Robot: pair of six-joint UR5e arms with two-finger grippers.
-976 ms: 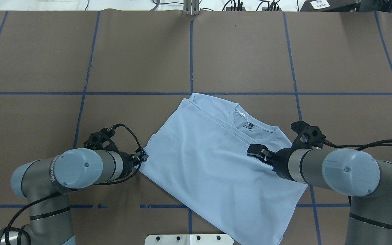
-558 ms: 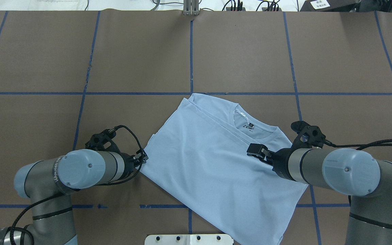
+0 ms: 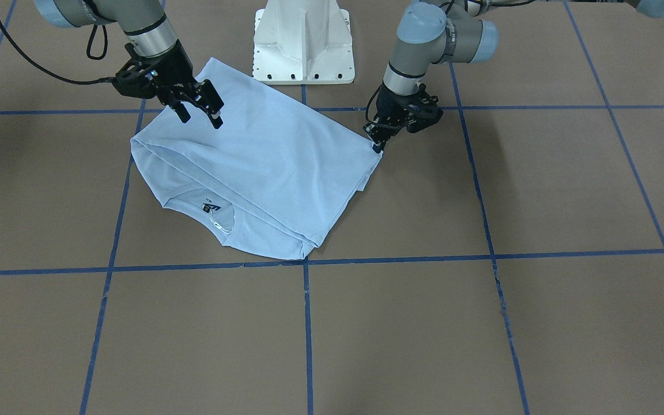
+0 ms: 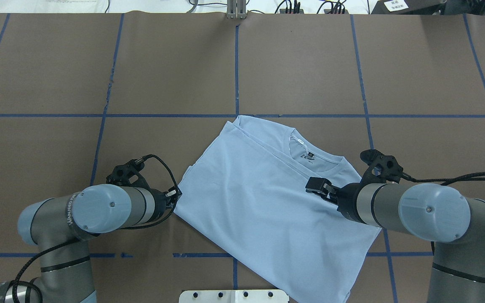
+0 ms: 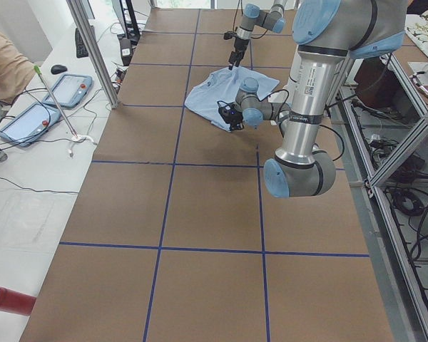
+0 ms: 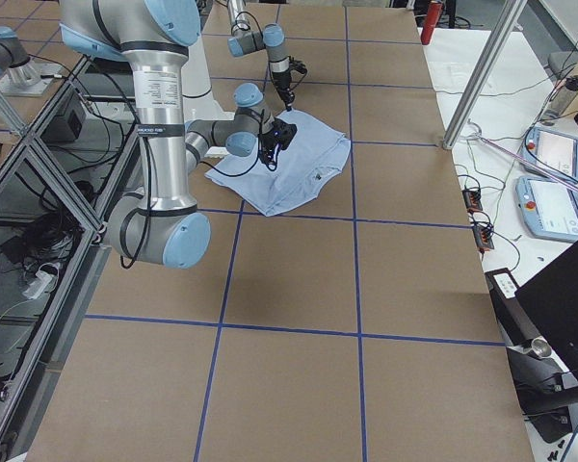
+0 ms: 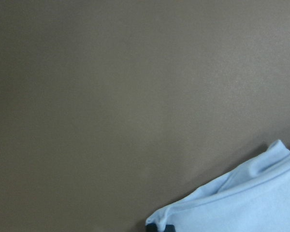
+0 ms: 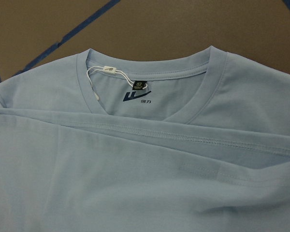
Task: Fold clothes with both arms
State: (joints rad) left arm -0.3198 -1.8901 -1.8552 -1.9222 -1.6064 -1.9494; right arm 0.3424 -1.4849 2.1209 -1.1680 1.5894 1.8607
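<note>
The light blue T-shirt [image 4: 267, 202] lies folded and slanted on the brown table, with the neck opening and dark neck label [image 4: 308, 156] toward the far right. The palm-tree print is hidden. My left gripper [image 4: 175, 196] is low at the shirt's left corner and looks shut on that corner [image 3: 376, 144]. The left wrist view shows the corner [image 7: 241, 203] at its bottom edge. My right gripper [image 4: 316, 185] is open and empty. It hovers over the shirt near the collar [image 3: 200, 118]. The right wrist view shows the collar and label [image 8: 141, 87].
The white pedestal base [image 3: 303, 40] stands at the robot's edge, just behind the shirt's hem. Blue tape lines [image 4: 236, 67] divide the brown table. Cables [image 4: 293, 6] lie along the far edge. Tablets [image 5: 64, 89] sit on a side bench.
My left gripper has edged down at the shirt's left corner, and its fingers look closer together. The right arm and the shirt have not moved.
</note>
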